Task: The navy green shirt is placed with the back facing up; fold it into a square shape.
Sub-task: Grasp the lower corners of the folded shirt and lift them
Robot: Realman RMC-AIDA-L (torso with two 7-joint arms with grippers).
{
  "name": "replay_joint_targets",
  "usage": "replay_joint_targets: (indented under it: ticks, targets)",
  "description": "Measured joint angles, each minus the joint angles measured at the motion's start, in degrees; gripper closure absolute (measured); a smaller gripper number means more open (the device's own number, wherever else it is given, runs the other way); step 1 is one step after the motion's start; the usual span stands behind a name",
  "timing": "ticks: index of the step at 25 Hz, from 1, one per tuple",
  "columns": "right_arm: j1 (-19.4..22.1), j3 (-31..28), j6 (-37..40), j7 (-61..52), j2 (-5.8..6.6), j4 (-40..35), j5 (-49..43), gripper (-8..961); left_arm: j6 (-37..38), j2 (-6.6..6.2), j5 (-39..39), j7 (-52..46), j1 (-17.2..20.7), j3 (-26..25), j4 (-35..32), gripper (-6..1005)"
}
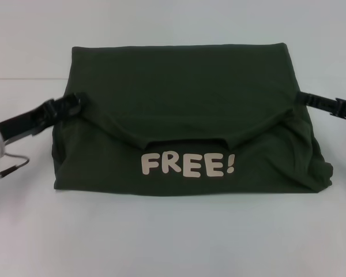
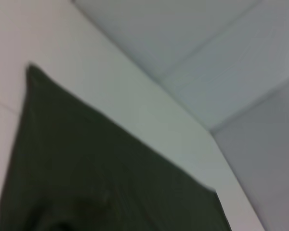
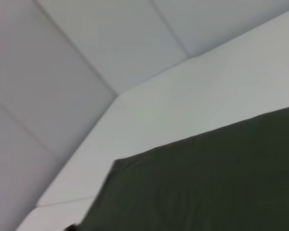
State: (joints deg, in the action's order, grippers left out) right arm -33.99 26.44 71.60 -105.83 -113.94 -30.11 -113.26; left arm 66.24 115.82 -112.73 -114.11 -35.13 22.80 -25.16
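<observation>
Head view shows my left gripper (image 1: 75,105) and right gripper (image 1: 303,98) open at the navy green shirt's (image 1: 184,115) side edges on the white tabletop (image 1: 173,236); cloth hides my fingertips, "FREE!" (image 1: 188,165) showing.

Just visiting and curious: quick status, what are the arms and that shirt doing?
Left gripper and right gripper at the shirt's two side edges. Shirt partly folded on the table, "FREE!" print showing. Nothing in the way.
</observation>
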Motion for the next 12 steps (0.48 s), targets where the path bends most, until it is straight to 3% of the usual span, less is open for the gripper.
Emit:
replay_joint_targets:
  ticks: [3,4,5,7,12]
  targets:
    - [1.7,0.1,5.3,-0.1,1.14,0.0,0.0,144,4.7,-3.35,0.0,-3.9,2.0,6.5,-0.5,156]
    - [2.2,0.0,6.6,0.0,1.4,-0.1,0.0,110,4.7,-3.35,0.0,-3.9,2.0,6.5,-0.5,151]
    - [2.9,-0.1,7.6,0.0,1.56,-0.1,0.0,76,7.7,-5.88,-0.8,-6.8,3.6,10.7,-1.2,146]
    - [3.9,-0.2,8.7,0.3,1.67,-0.1,0.0,8,8.3,-6.57,-2.1,-7.7,4.3,11.6,-1.8,136]
    - [4.5,0.1,8.9,0.6,1.32,-0.1,-0.2,8,8.3,-6.26,-4.7,-7.1,4.9,12.2,-3.3,121]
